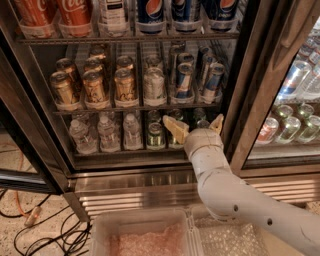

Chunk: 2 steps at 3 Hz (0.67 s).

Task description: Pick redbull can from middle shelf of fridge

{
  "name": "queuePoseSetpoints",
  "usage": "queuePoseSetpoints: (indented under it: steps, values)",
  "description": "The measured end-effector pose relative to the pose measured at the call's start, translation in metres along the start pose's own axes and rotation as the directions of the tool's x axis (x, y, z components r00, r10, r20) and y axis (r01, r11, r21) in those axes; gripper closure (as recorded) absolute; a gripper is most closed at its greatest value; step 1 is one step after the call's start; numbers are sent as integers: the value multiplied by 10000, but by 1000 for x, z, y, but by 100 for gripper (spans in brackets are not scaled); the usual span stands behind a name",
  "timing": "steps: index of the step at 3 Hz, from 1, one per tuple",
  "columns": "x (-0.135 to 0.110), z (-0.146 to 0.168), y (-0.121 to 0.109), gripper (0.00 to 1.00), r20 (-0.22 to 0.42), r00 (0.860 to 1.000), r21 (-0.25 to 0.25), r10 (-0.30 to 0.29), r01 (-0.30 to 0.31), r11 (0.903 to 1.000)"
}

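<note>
The fridge point(260, 85) stands open in front of me. Its middle shelf point(135, 107) holds gold cans point(95, 85) at left, pale silver cans point(154, 82) in the centre and slim blue-and-silver redbull cans at right. The front redbull can point(184, 81) has another one point(213, 81) beside it. My gripper point(196, 126) is open and empty. It sits just below the middle shelf's front rail, under the redbull cans, with its beige fingers point(176, 128) spread in front of the bottom rack.
The top rack holds cola point(75, 15) and Pepsi cans point(150, 14). The bottom rack holds water bottles point(107, 134) and green cans point(156, 136). A ribbed steel base point(130, 192) runs below. White bins point(145, 235) sit on the floor; cables point(30, 220) lie at left.
</note>
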State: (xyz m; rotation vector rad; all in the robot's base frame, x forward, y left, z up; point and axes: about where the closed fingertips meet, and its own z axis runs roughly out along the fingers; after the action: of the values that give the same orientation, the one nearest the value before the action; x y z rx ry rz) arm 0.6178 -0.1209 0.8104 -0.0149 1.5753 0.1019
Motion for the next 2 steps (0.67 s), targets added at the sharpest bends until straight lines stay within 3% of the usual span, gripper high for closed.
queuePoseSetpoints:
  steps: [1, 2]
  values:
    - [-10, -1, 11, 0, 641, 9979, -544, -11, 46, 9985]
    - [-10, 0, 12, 0, 645, 9979, -550, -6, 41, 9985]
